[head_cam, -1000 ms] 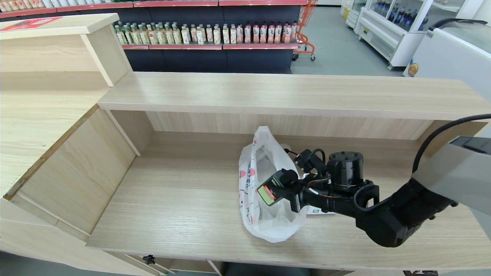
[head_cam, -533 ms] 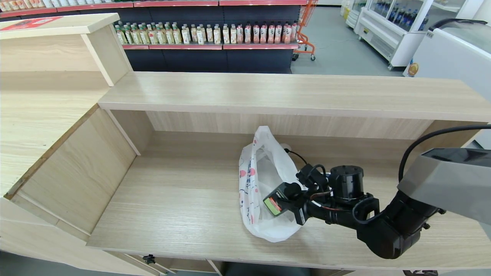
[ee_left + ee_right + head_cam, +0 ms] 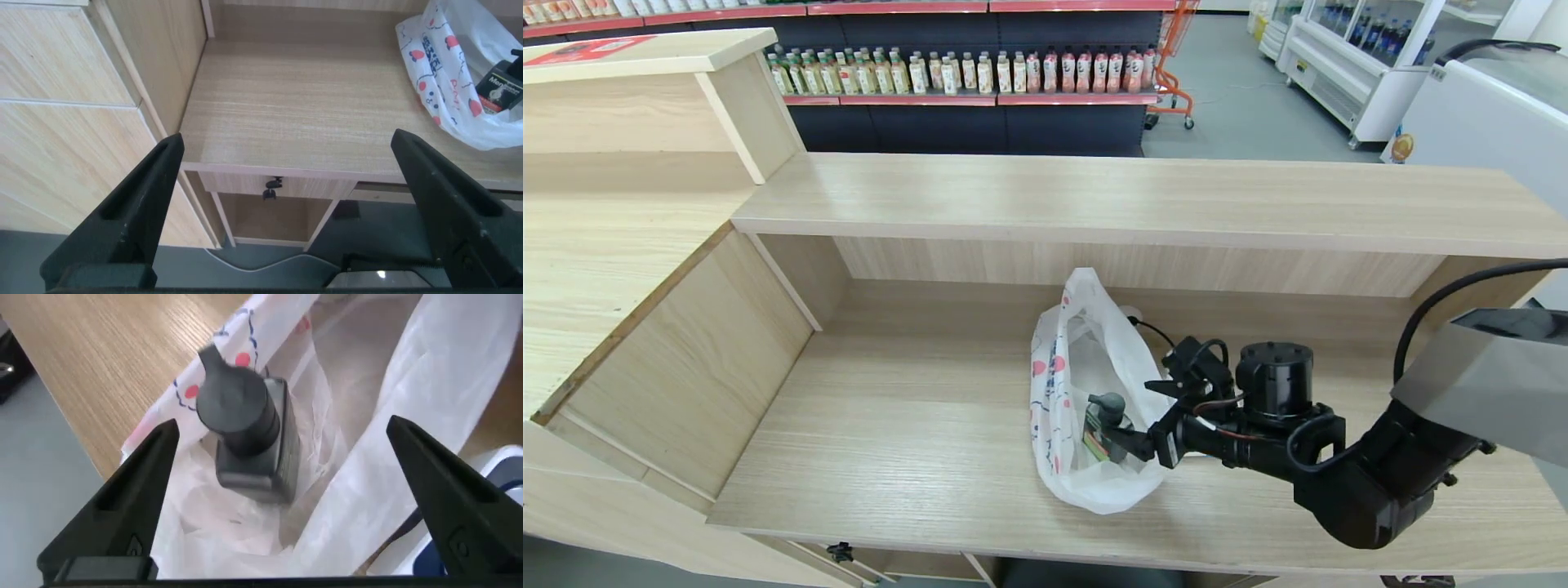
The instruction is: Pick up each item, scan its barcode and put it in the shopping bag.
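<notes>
Thin, crinkly white plastic shopping bag [image 3: 1062, 384] with red print sits on the wood-grain counter [image 3: 890, 408], and a dark squarish bottle [image 3: 1103, 425] with a round black cap lies inside it. Right gripper [image 3: 1143, 416] jaws are spread wide at the bag mouth, with the bottle between the tips, clear of both. Left gripper [image 3: 288, 140] jaws are apart too, empty, above the counter's front edge.

One shopping bag [image 3: 1052, 392], one dark capped item [image 3: 1101, 425].
</notes>
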